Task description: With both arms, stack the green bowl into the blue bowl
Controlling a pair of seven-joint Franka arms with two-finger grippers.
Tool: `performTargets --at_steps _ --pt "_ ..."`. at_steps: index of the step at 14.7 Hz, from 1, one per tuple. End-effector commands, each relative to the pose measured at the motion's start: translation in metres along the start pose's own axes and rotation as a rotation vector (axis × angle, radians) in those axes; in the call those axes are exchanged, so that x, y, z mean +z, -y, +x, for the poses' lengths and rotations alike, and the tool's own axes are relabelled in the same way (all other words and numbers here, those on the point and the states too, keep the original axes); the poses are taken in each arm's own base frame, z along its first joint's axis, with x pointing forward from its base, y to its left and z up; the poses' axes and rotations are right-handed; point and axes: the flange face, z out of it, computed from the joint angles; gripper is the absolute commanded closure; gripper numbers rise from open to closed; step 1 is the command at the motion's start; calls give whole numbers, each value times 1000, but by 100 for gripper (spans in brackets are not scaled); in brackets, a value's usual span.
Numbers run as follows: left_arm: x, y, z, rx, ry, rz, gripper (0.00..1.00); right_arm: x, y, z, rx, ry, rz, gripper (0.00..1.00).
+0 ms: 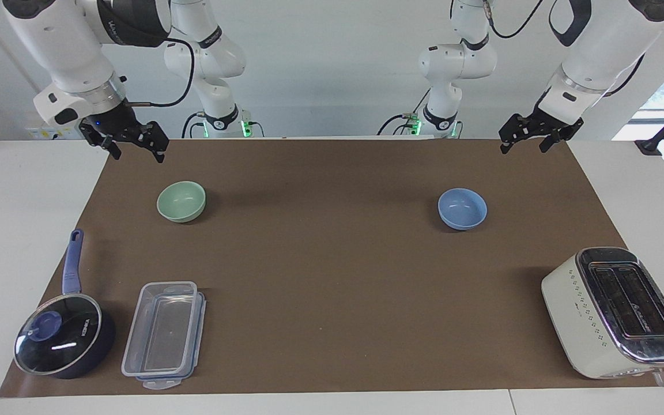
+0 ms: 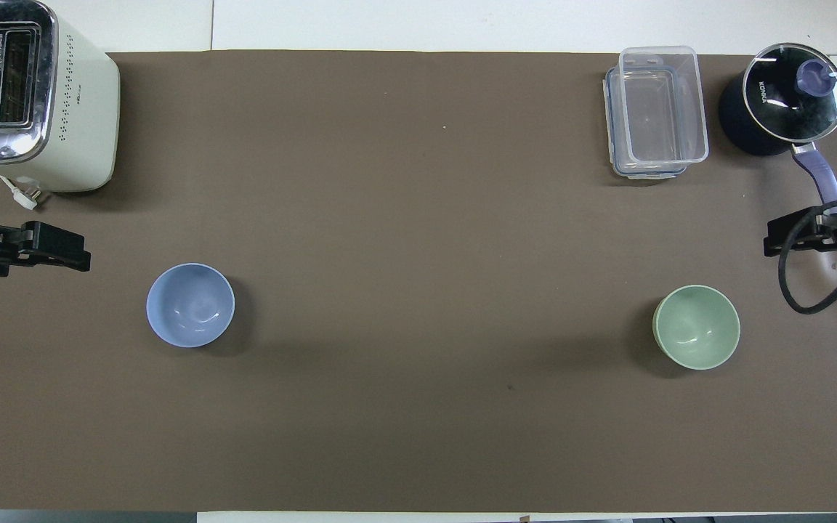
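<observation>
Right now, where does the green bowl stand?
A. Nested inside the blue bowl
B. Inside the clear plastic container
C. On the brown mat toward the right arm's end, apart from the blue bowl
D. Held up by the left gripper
C: the green bowl sits alone on the brown mat, with bare mat between it and the blue bowl.

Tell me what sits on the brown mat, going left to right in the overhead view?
Toaster → blue bowl → clear plastic container → green bowl → lidded saucepan.
</observation>
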Motion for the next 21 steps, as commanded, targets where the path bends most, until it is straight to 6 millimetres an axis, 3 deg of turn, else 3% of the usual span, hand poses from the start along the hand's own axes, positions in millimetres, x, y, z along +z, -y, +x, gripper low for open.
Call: performTargets --at_steps 1,3,5,8,11,14,18,21 --pt "52 6 -17 1 -26 18 0 54 -41 -37 -59 -59 -3 0" --pt "93 7 -16 34 -6 21 0 95 -60 -58 -68 -99 -5 0" --pt "131 10 -15 105 -1 23 0 129 -64 -72 -72 -84 -2 0" --pt "188 13 -8 151 23 59 0 186 -75 -77 -45 -85 1 0" --pt "222 10 -10 163 31 59 2 229 -83 -77 -21 -91 9 0" --pt "239 11 -12 175 41 59 5 259 -91 -66 6 -101 13 0" --pt "251 10 -19 217 68 58 10 272 -93 -71 11 -72 19 1" --pt "259 11 -23 221 56 58 37 273 -87 -72 -4 -61 22 3"
